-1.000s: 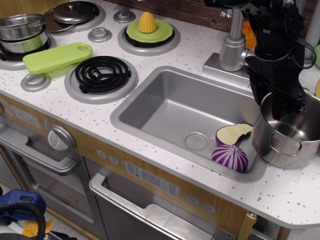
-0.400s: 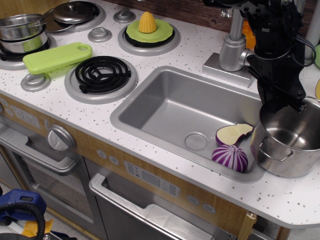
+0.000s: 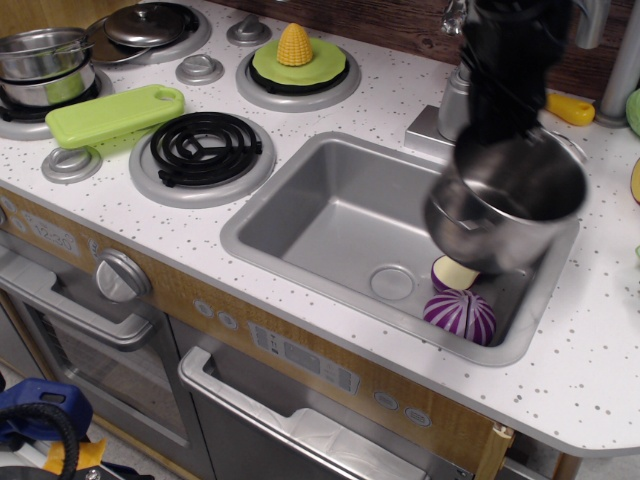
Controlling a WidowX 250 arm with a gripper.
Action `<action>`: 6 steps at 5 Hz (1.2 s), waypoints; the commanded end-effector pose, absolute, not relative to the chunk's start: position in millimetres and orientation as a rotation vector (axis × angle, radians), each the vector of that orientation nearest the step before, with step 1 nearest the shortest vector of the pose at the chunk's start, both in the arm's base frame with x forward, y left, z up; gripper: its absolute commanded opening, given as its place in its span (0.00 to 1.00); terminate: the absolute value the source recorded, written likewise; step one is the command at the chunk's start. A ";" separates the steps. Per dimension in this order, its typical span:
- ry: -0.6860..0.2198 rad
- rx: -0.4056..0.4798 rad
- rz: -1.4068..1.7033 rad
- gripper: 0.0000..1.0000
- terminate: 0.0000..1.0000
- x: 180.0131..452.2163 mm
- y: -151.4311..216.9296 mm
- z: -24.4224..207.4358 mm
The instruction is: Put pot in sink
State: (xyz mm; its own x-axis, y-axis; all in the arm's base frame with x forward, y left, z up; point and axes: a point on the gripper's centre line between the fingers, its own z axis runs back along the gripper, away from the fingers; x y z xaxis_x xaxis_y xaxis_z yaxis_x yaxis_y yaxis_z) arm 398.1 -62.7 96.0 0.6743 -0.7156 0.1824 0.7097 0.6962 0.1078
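**Steel pot held above the sink's right end**

Steel and blurred, the pot (image 3: pixel 505 212) hangs in the right half of the frame, lifted clear of the counter (image 3: pixel 590 350) and tilted so its open mouth faces up and toward the camera. It sits over the right end of the sink (image 3: pixel 330 215), above the two vegetable pieces lying on the basin floor. The dark arm comes down from the top edge of the frame to the pot's far rim, and the gripper (image 3: pixel 505 125) meets the pot there; motion blur smears the fingers, so the exact grasp is unclear, but the pot is off every surface and carried by the claw, which is closed on its rim.

Below the pot, a purple onion half (image 3: pixel 459 315) rests near the sink's lower right corner, and a pale eggplant slice (image 3: pixel 452 272) lies just behind it, partly hidden by the pot's base. The round drain (image 3: pixel 392 282) lies left of them, in the middle of the basin floor.

In the upper left of the frame stand a stacked steel pot (image 3: pixel 45 68) showing green inside and a grey lid (image 3: pixel 150 22) with a knob. A green cutting board (image 3: pixel 115 113) lies beside a black coil burner (image 3: pixel 205 148). A yellow corn cob (image 3: pixel 294 44) stands on a green plate at top centre. The faucet base (image 3: pixel 445 110) stands behind the sink, partly covered by the arm.
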 end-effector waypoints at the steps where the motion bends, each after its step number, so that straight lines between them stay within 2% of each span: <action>1: -0.266 0.151 -0.963 0.00 0.00 415.9 -10.7 119.2; 2: -0.301 0.226 -1.039 0.00 0.00 409.6 13.5 98.9; 4: -0.412 0.220 -1.096 0.00 0.00 391.8 33.7 55.9; 5: -0.493 0.172 -1.084 1.00 0.00 386.2 29.6 36.6; 6: -0.493 0.172 -1.084 1.00 0.00 386.2 29.6 36.6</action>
State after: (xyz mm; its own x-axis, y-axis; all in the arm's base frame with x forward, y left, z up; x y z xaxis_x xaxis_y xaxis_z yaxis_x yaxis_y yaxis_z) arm 381.8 24.1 16.0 0.3809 -0.8799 0.2841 0.8271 0.4616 0.3207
